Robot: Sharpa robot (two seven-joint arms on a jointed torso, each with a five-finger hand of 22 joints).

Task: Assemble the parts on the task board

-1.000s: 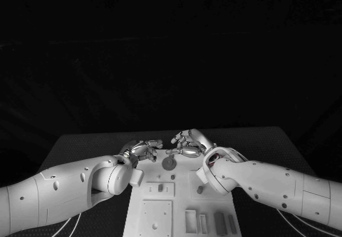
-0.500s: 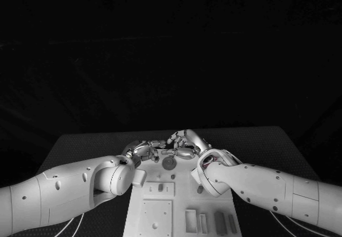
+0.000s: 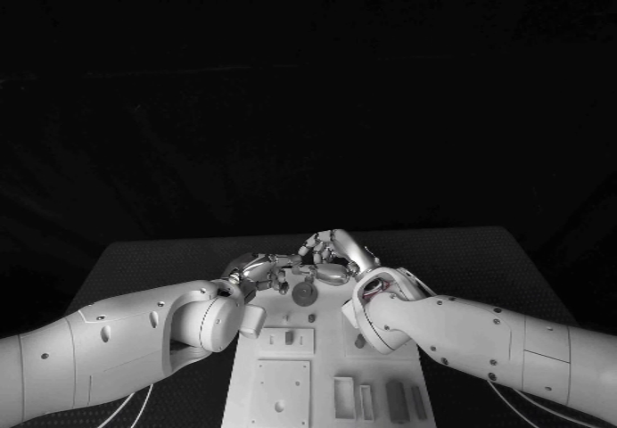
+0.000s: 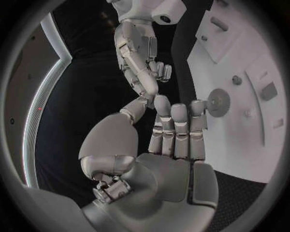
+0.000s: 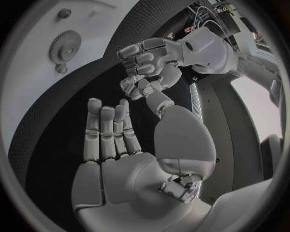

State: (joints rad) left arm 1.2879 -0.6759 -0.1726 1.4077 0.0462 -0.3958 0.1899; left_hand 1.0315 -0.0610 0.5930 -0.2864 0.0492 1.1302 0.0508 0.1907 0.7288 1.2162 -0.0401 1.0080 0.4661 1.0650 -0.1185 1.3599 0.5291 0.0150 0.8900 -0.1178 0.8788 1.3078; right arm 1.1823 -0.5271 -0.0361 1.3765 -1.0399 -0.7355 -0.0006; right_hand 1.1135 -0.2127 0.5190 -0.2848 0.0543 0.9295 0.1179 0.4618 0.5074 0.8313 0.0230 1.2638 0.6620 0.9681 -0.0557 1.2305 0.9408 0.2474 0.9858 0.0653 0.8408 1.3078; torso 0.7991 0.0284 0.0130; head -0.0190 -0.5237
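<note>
Black table (image 3: 154, 259), dark room. White board (image 3: 322, 374) runs down the middle; gear (image 3: 305, 293) sits on it near the far end, small peg (image 5: 63, 13) beside it. Left hand (image 3: 258, 270) and right hand (image 3: 332, 256) meet fingertip to fingertip just past the gear. Can't tell if either has a part pinched. Looks like a handover or regrip. Next: settle the grip, then line up with the board.
</note>
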